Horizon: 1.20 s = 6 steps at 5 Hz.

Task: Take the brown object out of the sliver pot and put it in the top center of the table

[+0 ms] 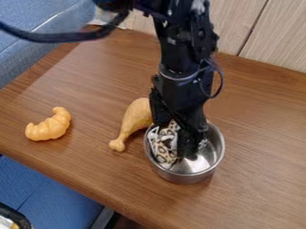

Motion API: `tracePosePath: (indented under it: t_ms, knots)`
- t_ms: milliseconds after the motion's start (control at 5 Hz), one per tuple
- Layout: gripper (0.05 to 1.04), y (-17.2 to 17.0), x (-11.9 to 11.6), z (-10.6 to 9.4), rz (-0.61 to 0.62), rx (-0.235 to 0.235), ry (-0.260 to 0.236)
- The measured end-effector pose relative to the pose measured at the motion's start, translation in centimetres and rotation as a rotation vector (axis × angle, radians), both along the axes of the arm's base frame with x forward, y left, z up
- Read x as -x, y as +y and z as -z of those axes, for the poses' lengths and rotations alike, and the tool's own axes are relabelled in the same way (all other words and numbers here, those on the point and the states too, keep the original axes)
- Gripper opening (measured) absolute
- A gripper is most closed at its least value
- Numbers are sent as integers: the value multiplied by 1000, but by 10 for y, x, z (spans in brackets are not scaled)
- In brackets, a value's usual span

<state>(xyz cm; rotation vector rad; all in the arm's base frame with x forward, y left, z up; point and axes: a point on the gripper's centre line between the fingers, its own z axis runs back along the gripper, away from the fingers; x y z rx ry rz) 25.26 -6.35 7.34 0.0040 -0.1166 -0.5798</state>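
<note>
Jaws in silver pot, their state impossible to tell, spotted brown object partly hidden, arm cut off above

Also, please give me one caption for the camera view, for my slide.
Black gripper in the silver pot beside a spotted brown object, toy drumstick and croissant nearby on the wooden table.

- A lounge or office seating corner, set up for robot trials; which of the two, I cannot tell.
- Blue upholstery at ten o'clock and a blue padded surface at seven suggest seating.
- A brown wood-grain table lies between them, with pale wood panels at one o'clock.
- The robot arm at twelve, the toy-like croissant at nine and the silver pot at five suggest lab work.
</note>
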Motion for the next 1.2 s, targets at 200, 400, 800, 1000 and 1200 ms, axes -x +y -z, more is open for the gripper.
tracePosePath:
  t_ms: [200,400,800,1000,1200]
  knots:
    - [675,-6,0,8,18,-11,11]
    - [443,-8,-2,8,15,-9,1]
    - [346,-7,-1,6,12,-8,-7]
    - [346,-7,2,-7,19,1,-51]
    - [346,-5,7,-24,16,16,-99]
